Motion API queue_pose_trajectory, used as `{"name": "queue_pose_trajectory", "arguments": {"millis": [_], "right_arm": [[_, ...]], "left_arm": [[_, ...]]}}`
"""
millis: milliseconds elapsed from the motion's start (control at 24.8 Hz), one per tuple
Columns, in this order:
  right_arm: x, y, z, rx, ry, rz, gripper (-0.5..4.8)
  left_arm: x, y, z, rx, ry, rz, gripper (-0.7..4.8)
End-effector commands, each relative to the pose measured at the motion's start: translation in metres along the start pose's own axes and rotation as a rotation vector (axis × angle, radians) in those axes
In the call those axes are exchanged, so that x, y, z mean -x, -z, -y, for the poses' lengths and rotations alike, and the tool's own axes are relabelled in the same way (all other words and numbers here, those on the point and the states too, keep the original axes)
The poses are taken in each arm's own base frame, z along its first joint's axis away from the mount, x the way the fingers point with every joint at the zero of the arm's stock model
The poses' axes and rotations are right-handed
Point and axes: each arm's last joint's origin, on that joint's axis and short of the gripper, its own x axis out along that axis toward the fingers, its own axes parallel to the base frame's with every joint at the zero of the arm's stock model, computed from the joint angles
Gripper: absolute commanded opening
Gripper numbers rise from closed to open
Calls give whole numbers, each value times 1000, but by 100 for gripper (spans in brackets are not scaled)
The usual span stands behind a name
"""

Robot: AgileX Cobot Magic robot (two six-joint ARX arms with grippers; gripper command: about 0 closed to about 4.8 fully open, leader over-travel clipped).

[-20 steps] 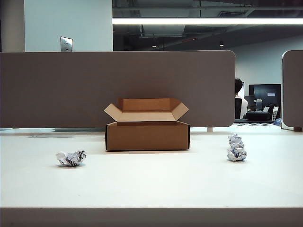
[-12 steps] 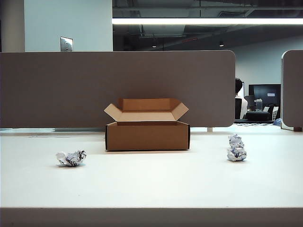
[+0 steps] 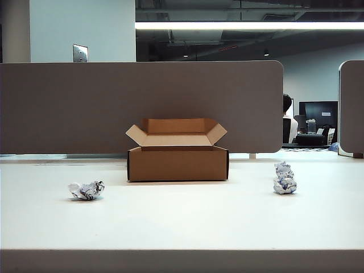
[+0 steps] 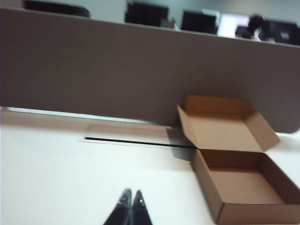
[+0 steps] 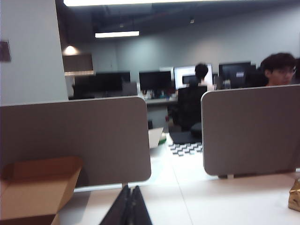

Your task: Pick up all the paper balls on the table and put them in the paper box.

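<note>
Brown cardboard paper box (image 3: 177,163) with four flaps open, resting mid-table (image 3: 182,222) against grey-brown divider panel (image 3: 136,105). Two crumpled white paper balls on table: one (image 3: 86,190) left of box, one (image 3: 284,178) right of box, both well apart from it. Left gripper (image 4: 131,200) with fingers pressed together, holding nothing, high over bare table, box ahead and to its right. Right gripper (image 5: 131,196) fingers likewise together and empty, box flap ahead to its left.

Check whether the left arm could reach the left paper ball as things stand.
Probably yes: the left paper ball lies alone on open table, well clear of the paper box. The left gripper is shut and must open first.
</note>
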Motion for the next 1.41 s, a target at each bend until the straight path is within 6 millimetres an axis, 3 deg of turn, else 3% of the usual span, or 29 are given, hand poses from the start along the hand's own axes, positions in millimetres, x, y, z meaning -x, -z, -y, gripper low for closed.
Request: {"name": "queue_pose_trajectory", "arguments": {"millis": [40, 202, 282, 323, 525, 565, 605, 726, 767, 847, 968, 1130, 1211, 1332, 1412], "right_arm": [[-42, -37, -5, 63, -6, -74, -5], [-79, -47, -11, 64, -26, -164, -5], [-110, -41, -19, 67, -72, -317, -5], [-129, -29, -27, 70, -114, -436, -5], [-159, 13, -50, 97, -201, -687, -5], [-165, 30, -58, 107, -230, -764, -5], [-172, 49, -67, 119, -255, -833, -5], [-180, 75, -77, 135, -278, -915, 7], [-182, 82, -79, 139, -281, -938, 28], [-186, 97, -82, 143, -292, -992, 117], [-189, 119, -88, 133, -332, -1067, 287], [-192, 137, -92, 109, -321, -1123, 458], [-193, 143, -93, 96, -311, -1139, 478], [-195, 152, -94, 95, -308, -1155, 478], [-196, 156, -94, 94, -305, -1164, 478]], "left_arm": [[-26, -44, 7, 11, 95, -61, -5], [-49, -54, 10, 38, 152, -102, -5], [-67, -47, 15, 12, 159, -139, -5], [-79, -39, 21, -23, 196, -199, -5], [-110, -17, 34, -34, 278, -416, -4], [-120, -9, 39, -63, 305, -495, 20], [-130, 1, 45, -113, 334, -562, 106], [-142, 16, 50, -139, 357, -639, 163], [-145, 21, 52, -139, 363, -663, 163], [-151, 32, 55, -141, 370, -715, 176], [-163, 54, 56, -137, 368, -823, 281], [-174, 77, 58, -134, 369, -923, 312], [-178, 86, 58, -131, 371, -955, 355], [-184, 104, 62, -135, 378, -1021, 358], [-186, 112, 65, -131, 399, -1043, 405]]}}
